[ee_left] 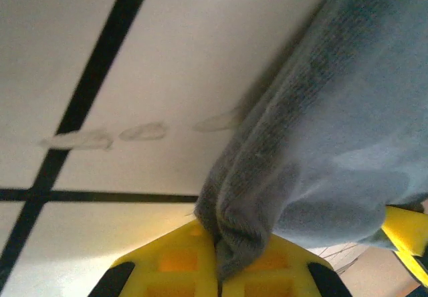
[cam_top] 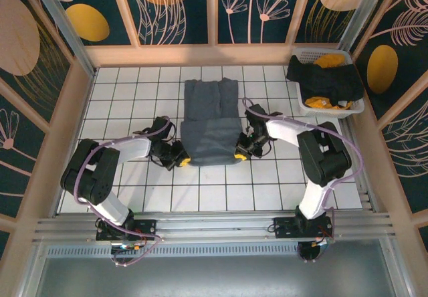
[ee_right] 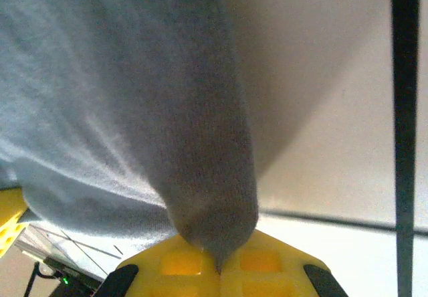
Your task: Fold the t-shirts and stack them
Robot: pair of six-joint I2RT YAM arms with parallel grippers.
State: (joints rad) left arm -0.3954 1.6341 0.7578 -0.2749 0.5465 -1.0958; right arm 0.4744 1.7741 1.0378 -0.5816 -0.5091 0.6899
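The slate blue-grey t-shirt [cam_top: 208, 120] lies lengthwise on the tiled table, its near part raised over its far part. My left gripper [cam_top: 180, 158] is shut on the shirt's near left corner, and the cloth [ee_left: 314, 130] is pinched between the yellow fingers [ee_left: 174, 263]. My right gripper [cam_top: 240, 154] is shut on the near right corner, where the fabric [ee_right: 194, 143] narrows into the closed yellow fingers [ee_right: 267, 263]. A black tee [cam_top: 324, 77] and a mustard-yellow tee [cam_top: 329, 61] sit in the basket at the back right.
The white plastic laundry basket [cam_top: 352, 108] stands at the table's far right corner, against the wall. White tiled table [cam_top: 120, 103] lies bare to the left of the shirt and in front of it.
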